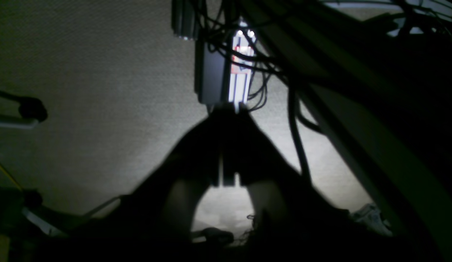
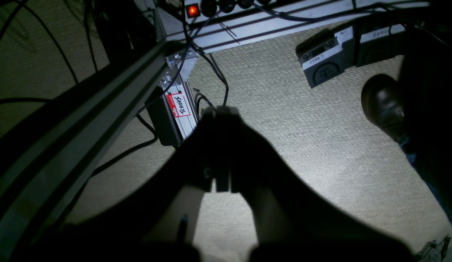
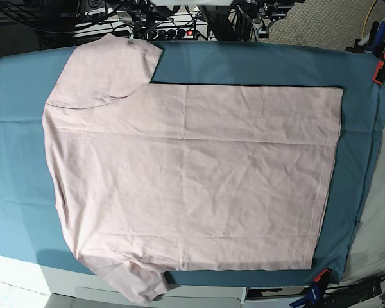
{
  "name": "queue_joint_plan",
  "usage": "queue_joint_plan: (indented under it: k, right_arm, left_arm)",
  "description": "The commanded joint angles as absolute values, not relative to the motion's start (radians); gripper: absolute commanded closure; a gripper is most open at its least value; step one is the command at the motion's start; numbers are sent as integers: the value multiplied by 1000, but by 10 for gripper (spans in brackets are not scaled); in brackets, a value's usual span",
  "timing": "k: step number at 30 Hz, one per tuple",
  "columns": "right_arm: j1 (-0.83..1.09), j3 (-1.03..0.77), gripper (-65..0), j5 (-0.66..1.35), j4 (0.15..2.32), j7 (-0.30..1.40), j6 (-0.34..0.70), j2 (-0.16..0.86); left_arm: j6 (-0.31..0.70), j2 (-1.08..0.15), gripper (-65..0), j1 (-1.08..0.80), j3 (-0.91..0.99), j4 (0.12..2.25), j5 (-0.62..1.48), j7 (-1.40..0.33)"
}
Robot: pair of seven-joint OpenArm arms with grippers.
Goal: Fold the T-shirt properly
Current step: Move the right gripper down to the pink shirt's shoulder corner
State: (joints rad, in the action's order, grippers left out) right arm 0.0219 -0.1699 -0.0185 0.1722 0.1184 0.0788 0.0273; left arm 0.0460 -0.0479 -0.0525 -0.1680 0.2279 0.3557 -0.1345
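While the left wrist camera looked down past the bench frame, the left gripper showed only as a dark silhouette over pale woven carpet, its jaws drawn together with nothing between them. A metal post hung with tangled black cables stood just beyond its tip, and a slanting frame beam crossed the right side of that view.

From the right wrist camera, the right gripper was likewise a dark shape, its jaws pressed shut and empty. Beside its tip stood a post bearing a red and white label. A power strip with a lit red switch sat at the top, a dark box lay on the carpet, and a dark shoe rested at the right edge.

In the base view, both grippers appeared at the top edge. The T-shirt lay spread flat, plain side up, on the teal cloth covering the bench, its hem toward the right and its neck end toward the left. One sleeve reached toward the far edge, and the other sleeve hung over the near edge. Clamps held the cloth at the right.
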Motion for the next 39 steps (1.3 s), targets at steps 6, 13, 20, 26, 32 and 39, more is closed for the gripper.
queue_joint_plan:
  k: [6, 13, 20, 26, 32, 39]
  right_arm:
    - [71, -170, 0, -20, 271, 138, 85, 39]
    - [265, -170, 0, -18, 525, 191, 86, 79]
    - [538, -170, 0, -15, 831, 207, 133, 134]
    - [805, -180, 0, 72, 1169, 205, 145, 175]
    - [997, -339, 0, 239, 1585, 258, 189, 146]
    - [982, -728, 0, 731, 1991, 560, 330, 69]
  left_arm:
    - [51, -111, 0, -125, -167, 290, 351, -151]
    - [44, -229, 0, -282, -167, 521, 352, -231]
    - [46, -339, 0, -491, -167, 840, 379, -354]
    - [75, -443, 0, -735, -167, 1192, 456, -405]
    - [188, -531, 0, -978, -167, 1570, 457, -405]
    - [320, -544, 0, -1066, -167, 1805, 429, -459]
